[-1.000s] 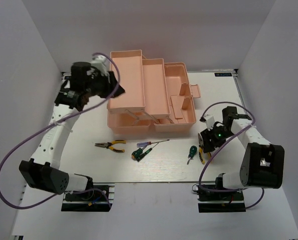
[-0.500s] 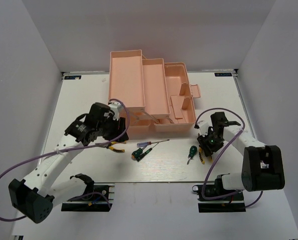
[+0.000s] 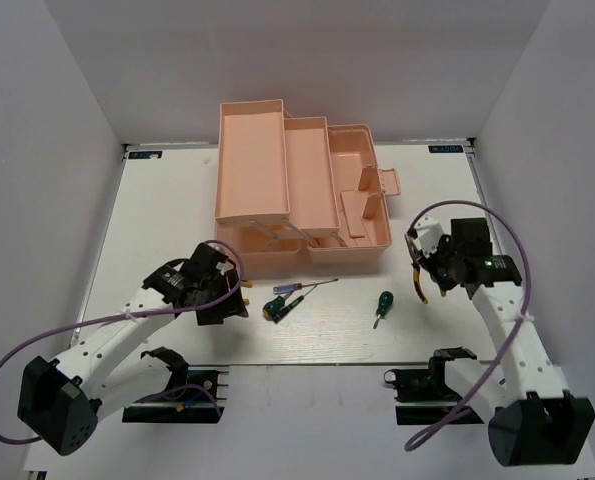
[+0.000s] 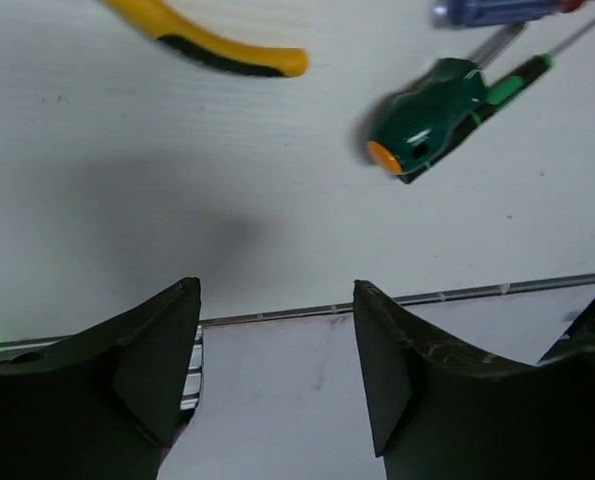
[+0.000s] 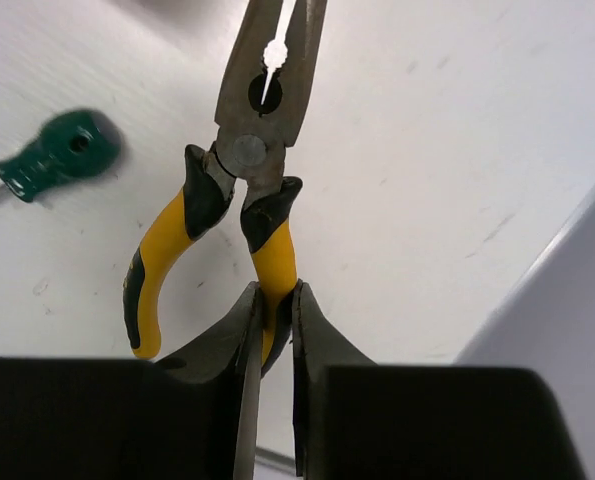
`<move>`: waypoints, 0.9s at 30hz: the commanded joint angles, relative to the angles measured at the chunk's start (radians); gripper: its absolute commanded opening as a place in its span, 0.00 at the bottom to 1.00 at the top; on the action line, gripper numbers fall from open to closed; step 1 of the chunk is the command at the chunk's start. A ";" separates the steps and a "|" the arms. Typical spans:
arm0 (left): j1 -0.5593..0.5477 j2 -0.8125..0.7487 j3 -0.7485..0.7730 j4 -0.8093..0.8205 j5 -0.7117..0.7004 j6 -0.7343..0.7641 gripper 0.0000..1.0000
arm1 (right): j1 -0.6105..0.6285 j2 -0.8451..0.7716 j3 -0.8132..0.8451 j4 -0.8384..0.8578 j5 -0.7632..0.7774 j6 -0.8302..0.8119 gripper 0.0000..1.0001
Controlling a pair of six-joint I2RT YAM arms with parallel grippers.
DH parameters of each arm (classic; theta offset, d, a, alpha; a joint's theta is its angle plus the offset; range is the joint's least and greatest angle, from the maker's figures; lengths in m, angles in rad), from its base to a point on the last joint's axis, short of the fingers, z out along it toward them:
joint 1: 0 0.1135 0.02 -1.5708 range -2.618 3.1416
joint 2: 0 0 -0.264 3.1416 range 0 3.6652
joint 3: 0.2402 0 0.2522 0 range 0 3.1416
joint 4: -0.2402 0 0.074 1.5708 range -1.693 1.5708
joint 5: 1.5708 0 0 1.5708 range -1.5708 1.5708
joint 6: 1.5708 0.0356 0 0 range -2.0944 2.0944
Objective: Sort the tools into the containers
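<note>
My right gripper [image 5: 274, 300] is shut on one yellow handle of a pair of pliers [image 5: 249, 150]. They hang off the table right of the salmon-pink toolbox [image 3: 297, 190], and the top view shows this gripper [image 3: 427, 270] too. A stubby green screwdriver [image 3: 382, 303] lies below the toolbox and appears as the green screwdriver [image 5: 57, 155] at the right wrist view's left. My left gripper [image 4: 274, 300] is open and empty, low over the table [image 3: 222, 297]. Ahead of it lie a second pair of pliers [image 4: 217, 45], a longer green screwdriver [image 4: 422, 120] and a red-and-blue screwdriver [image 3: 297, 288].
The toolbox stands open with its trays stepped out toward the back left; its lid handle and latch tab [image 3: 387, 182] face right. The table's near edge [image 4: 407, 298] runs behind my left fingertips. White walls close in both sides.
My left arm swung down from over the toolbox to the table beside the left pliers, opening wider. My right gripper shut on the right pliers and lifted them up and to the right.
</note>
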 commanded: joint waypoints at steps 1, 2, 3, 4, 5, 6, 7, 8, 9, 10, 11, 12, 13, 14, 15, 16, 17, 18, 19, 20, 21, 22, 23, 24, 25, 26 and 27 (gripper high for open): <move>-0.005 0.010 -0.034 0.017 -0.043 -0.112 0.73 | -0.003 -0.106 0.085 -0.046 -0.081 -0.106 0.00; -0.005 0.027 -0.034 0.027 -0.043 -0.112 0.74 | -0.001 -0.120 0.090 -0.043 -0.112 -0.112 0.00; -0.005 0.044 -0.043 0.036 -0.043 -0.112 0.74 | -0.001 -0.136 0.095 -0.033 -0.140 -0.115 0.00; -0.005 0.061 -0.044 0.062 -0.053 -0.112 0.74 | 0.000 -0.134 0.121 -0.011 -0.149 -0.102 0.00; -0.005 0.088 -0.053 0.077 -0.063 -0.112 0.74 | 0.005 -0.118 0.130 0.003 -0.163 -0.080 0.00; -0.005 0.102 -0.053 0.090 -0.075 -0.122 0.74 | 0.003 -0.101 0.139 0.051 -0.183 -0.069 0.00; -0.005 0.114 -0.053 0.090 -0.089 -0.142 0.77 | 0.005 -0.055 0.182 0.073 -0.200 -0.037 0.00; -0.005 0.125 -0.044 0.115 -0.112 -0.143 0.77 | 0.008 0.005 0.200 0.095 -0.203 0.013 0.00; -0.005 0.134 -0.033 0.116 -0.129 -0.164 0.77 | 0.008 0.039 0.246 0.107 -0.221 0.038 0.00; -0.005 0.147 -0.024 0.116 -0.144 -0.179 0.79 | 0.008 0.147 0.297 0.137 -0.227 0.123 0.00; -0.005 0.147 -0.024 0.116 -0.159 -0.198 0.79 | 0.013 0.184 0.322 0.150 -0.230 0.151 0.00; -0.005 0.147 -0.013 0.116 -0.175 -0.219 0.79 | 0.017 0.220 0.386 0.155 -0.238 0.171 0.00; -0.005 0.126 -0.013 0.116 -0.201 -0.236 0.79 | 0.017 0.282 0.415 0.149 -0.265 0.211 0.00; -0.005 0.112 -0.022 0.116 -0.211 -0.270 0.79 | 0.032 0.339 0.478 0.165 -0.273 0.254 0.00; -0.005 0.093 -0.033 0.116 -0.224 -0.291 0.79 | 0.039 0.369 0.500 0.165 -0.286 0.271 0.00; -0.005 0.075 -0.057 0.116 -0.250 -0.313 0.79 | 0.051 0.427 0.521 0.170 -0.292 0.292 0.00; -0.005 0.037 -0.073 0.126 -0.250 -0.348 0.79 | 0.072 0.482 0.582 0.172 -0.290 0.317 0.00; -0.005 0.020 -0.088 0.139 -0.267 -0.368 0.79 | 0.078 0.532 0.601 0.169 -0.292 0.331 0.00; 0.004 0.004 -0.121 0.151 -0.280 -0.382 0.79 | 0.092 0.556 0.619 0.168 -0.284 0.339 0.00; 0.004 -0.008 -0.140 0.168 -0.281 -0.392 0.79 | 0.098 0.580 0.654 0.172 -0.275 0.349 0.00; 0.014 -0.019 -0.152 0.179 -0.291 -0.427 0.79 | 0.112 0.640 0.687 0.165 -0.275 0.371 0.00; 0.014 -0.019 -0.174 0.195 -0.291 -0.428 0.79 | 0.130 0.656 0.711 0.168 -0.263 0.371 0.00; 0.014 -0.019 -0.183 0.206 -0.291 -0.446 0.79 | 0.135 0.671 0.719 0.181 -0.255 0.375 0.00; 0.002 0.001 -0.183 0.206 -0.303 -0.487 0.79 | 0.152 0.709 0.730 0.184 -0.249 0.383 0.00; 0.001 0.010 -0.206 0.220 -0.304 -0.503 0.79 | 0.164 0.723 0.750 0.191 -0.240 0.386 0.10; 0.001 0.010 -0.206 0.220 -0.304 -0.520 0.79 | 0.172 0.751 0.759 0.190 -0.234 0.391 0.24; 0.001 0.025 -0.221 0.234 -0.313 -0.537 0.79 | 0.184 0.763 0.771 0.173 -0.232 0.392 0.37</move>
